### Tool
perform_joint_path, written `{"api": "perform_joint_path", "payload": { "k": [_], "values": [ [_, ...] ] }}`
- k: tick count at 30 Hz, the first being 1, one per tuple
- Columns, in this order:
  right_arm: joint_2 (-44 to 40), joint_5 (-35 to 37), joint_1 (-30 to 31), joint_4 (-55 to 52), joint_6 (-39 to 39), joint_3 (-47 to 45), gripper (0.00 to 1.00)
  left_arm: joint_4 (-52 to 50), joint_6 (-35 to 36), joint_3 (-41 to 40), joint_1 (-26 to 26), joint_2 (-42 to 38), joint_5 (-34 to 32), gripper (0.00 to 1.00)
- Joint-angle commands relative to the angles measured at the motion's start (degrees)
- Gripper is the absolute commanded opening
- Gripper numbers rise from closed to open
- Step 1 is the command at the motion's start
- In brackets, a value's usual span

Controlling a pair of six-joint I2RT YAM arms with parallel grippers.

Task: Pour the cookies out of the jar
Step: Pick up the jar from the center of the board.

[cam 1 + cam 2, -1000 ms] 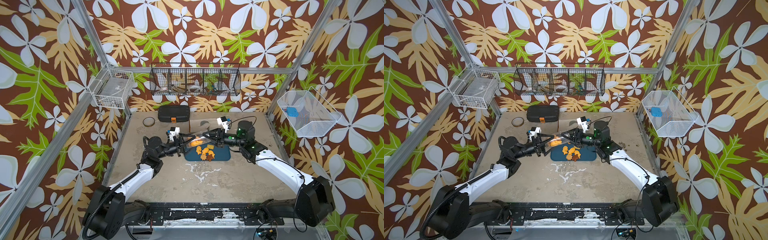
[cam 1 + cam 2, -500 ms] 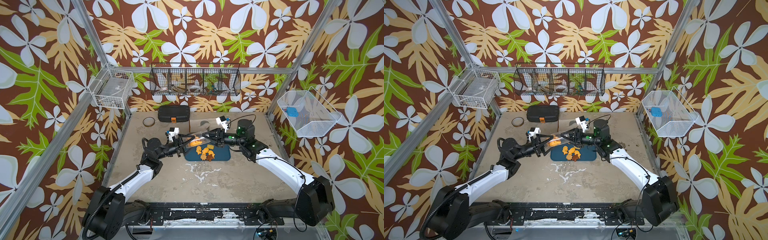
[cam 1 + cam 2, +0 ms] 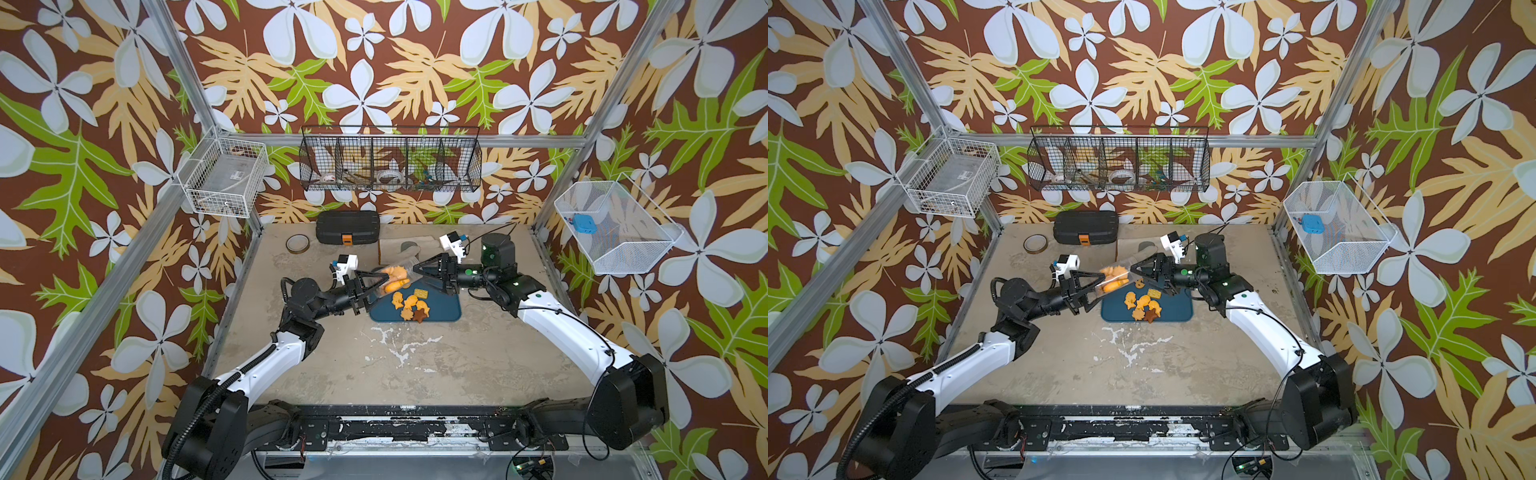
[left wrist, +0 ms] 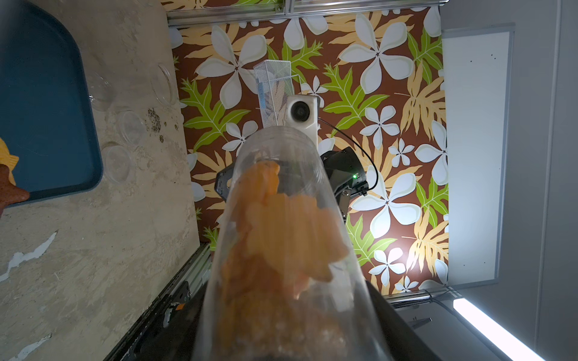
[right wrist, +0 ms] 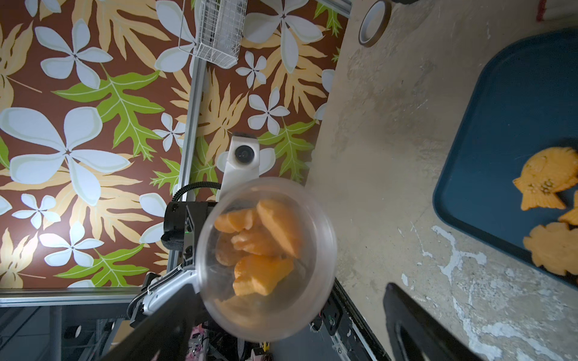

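A clear jar point(image 3: 397, 275) point(image 3: 1116, 275) hangs nearly level above the blue tray point(image 3: 444, 309) point(image 3: 1177, 309). Several orange cookies point(image 4: 281, 231) point(image 5: 259, 243) are still inside it. My left gripper point(image 3: 380, 286) point(image 3: 1100, 286) point(image 4: 281, 350) is shut on the jar's base. The jar's mouth point(image 5: 266, 259) faces my right gripper point(image 3: 419, 278) point(image 3: 1142, 279) point(image 5: 287, 328). That gripper is open, its fingers spread on either side of the rim. More cookies point(image 3: 411, 305) point(image 3: 1144, 305) point(image 5: 547, 181) lie on the tray.
A black case point(image 3: 348, 226) and a tape roll point(image 3: 297, 244) sit at the back of the table. Clear round lids point(image 4: 119, 162) lie beside the tray. Wire baskets point(image 3: 390, 160) hang on the walls. White paint marks point(image 3: 399, 353) streak the tabletop in front of the tray.
My left gripper has closed on the jar's base. My right gripper has opened off the jar's mouth end. Both arms have stayed almost in place.
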Motion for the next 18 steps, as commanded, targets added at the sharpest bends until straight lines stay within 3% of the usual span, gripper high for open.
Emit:
{"api": "perform_joint_path", "payload": {
  "k": [1,10,18],
  "values": [
    [0.0,-2.4,-0.2,0.2,-1.4,0.1,0.93,2.9,1.0,0.3,0.0,-0.1,0.8,0.67],
    [2.7,-7.7,-0.8,-4.8,-6.2,5.6,0.95,1.0,2.5,0.9,0.1,0.4,5.5,0.53],
    [0.4,-11.2,-1.0,-7.4,-7.6,2.4,0.94,-15.2,15.5,1.7,0.0,-3.0,10.3,0.42]
  ]
}}
